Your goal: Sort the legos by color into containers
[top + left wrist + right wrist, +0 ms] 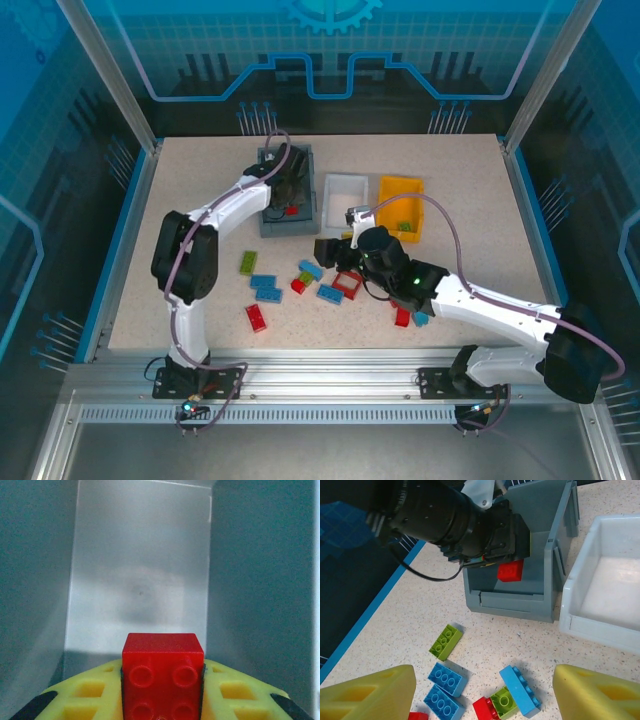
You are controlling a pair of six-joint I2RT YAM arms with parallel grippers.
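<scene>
One red lego [162, 677] between left fingers [87, 695]

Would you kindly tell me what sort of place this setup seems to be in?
Likely a robotics lab work cell: a speckled table fenced by clear panels, with an aluminium rail along its near edge.

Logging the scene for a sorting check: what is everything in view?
grey bin: one, dark grey, leftmost
white bin: one, white, middle
yellow bin: one, orange-yellow, right
binned lego: one, green, in yellow bin
held brick: one, red, over grey bin
blue legos: five, blue, on table
red legos: three, red, on table
frame: one, red, by right jaws
green legos: two, lime, on table
table: one, speckled beige
left arm: one, white, jaws shut on held brick
right arm: one, white, jaws open over loose legos
</scene>
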